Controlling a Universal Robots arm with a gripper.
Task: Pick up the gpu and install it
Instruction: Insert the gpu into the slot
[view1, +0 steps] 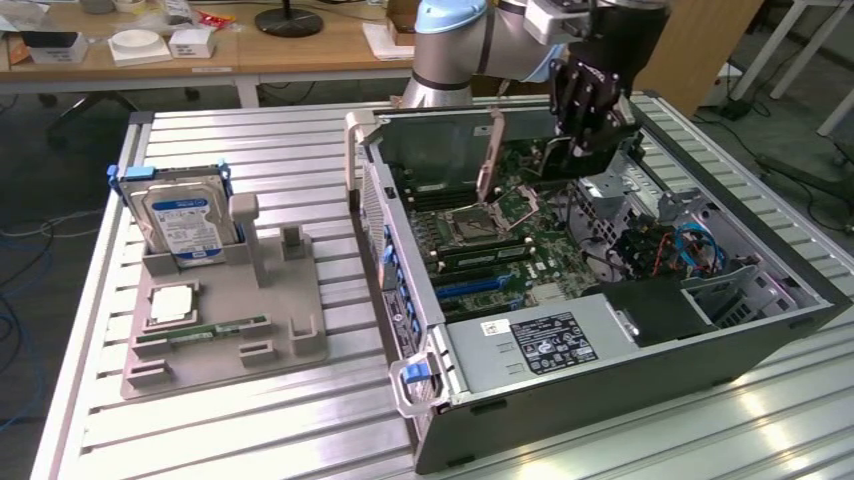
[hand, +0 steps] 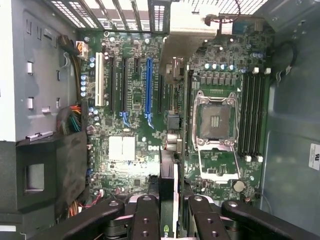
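My gripper (view1: 594, 135) hangs inside the open computer case (view1: 747, 335), above the motherboard (view1: 497, 252). It is shut on the gpu (hand: 168, 175), which the wrist view shows edge-on between the black fingers (hand: 145, 217) as a thin dark card with a green logo. The card's silver end bracket (view1: 491, 150) stands upright toward the exterior view's left of the gripper. The card is held clear above the board. In the wrist view it lines up beside the long blue expansion slot (hand: 148, 85), near the empty processor socket (hand: 215, 120).
At the exterior view's left a grey holder tray (view1: 267, 345) carries the upright silver hard drive (view1: 187, 215) and a small green memory stick (view1: 220, 328). Inside the case are the power supply (view1: 541, 345), cable bundles (view1: 681, 250) and memory slots (hand: 252, 112).
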